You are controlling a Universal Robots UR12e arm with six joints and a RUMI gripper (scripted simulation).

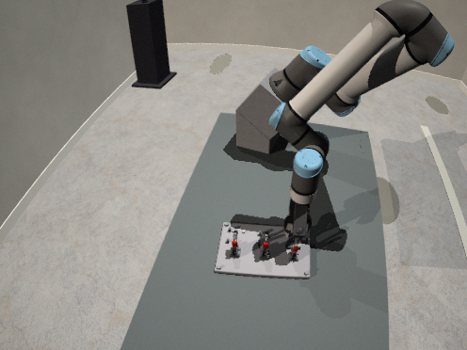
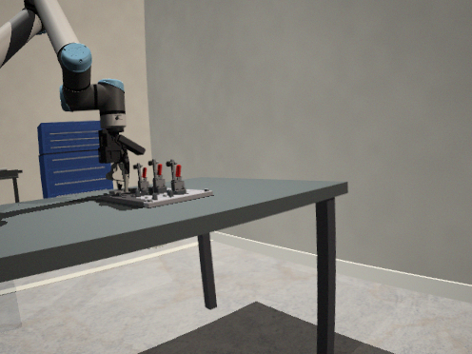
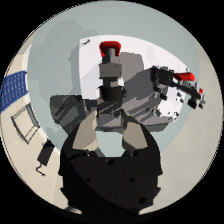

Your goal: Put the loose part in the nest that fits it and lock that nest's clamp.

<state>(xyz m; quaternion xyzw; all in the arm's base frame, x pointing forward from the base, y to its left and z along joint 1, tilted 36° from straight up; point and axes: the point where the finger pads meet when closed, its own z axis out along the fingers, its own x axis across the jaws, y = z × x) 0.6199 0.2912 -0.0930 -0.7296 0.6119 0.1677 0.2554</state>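
Note:
The pale fixture plate (image 1: 264, 251) lies on the dark table and carries three clamps with red handles (image 1: 233, 245) (image 1: 265, 246) (image 1: 295, 248), all standing upright. My gripper (image 1: 297, 230) points straight down over the back of the right-hand nest. In the wrist view its fingers are shut on a grey part (image 3: 111, 117), held low at that nest just behind its clamp (image 3: 110, 65). I cannot tell whether the part rests on the pads. From the side view the gripper (image 2: 123, 178) reaches down to the plate's far end.
The arm's grey base block (image 1: 261, 119) stands at the table's back. A black pillar (image 1: 150, 42) stands on the floor far left. A blue cabinet (image 2: 71, 159) stands behind the table. The neighbouring clamp (image 3: 182, 87) is close on the right in the wrist view.

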